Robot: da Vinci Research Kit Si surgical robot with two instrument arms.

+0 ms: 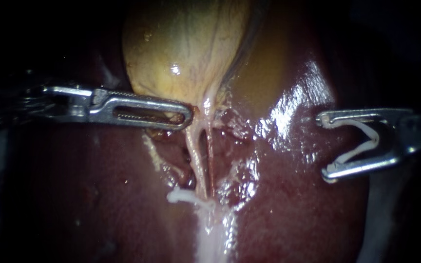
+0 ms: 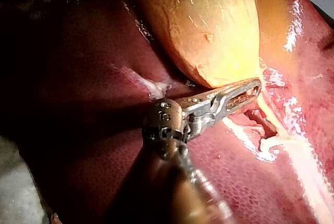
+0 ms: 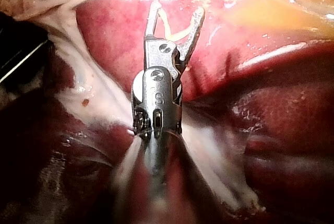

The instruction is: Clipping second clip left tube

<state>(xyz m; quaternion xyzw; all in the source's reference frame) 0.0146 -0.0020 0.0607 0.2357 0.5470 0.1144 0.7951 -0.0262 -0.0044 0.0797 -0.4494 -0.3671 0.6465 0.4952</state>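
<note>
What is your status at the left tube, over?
Left instrument's jaws shut on gallbladder. Right instrument holds open clip, clear of left tube. Tube bare above set clip. Nothing between.

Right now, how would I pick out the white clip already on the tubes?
Start at the yellow gallbladder and follow the pale tubes down from its narrow end over the dark liver. At their lower end a white clip lies crosswise; the other white clip sits spread open in the right instrument.
</note>
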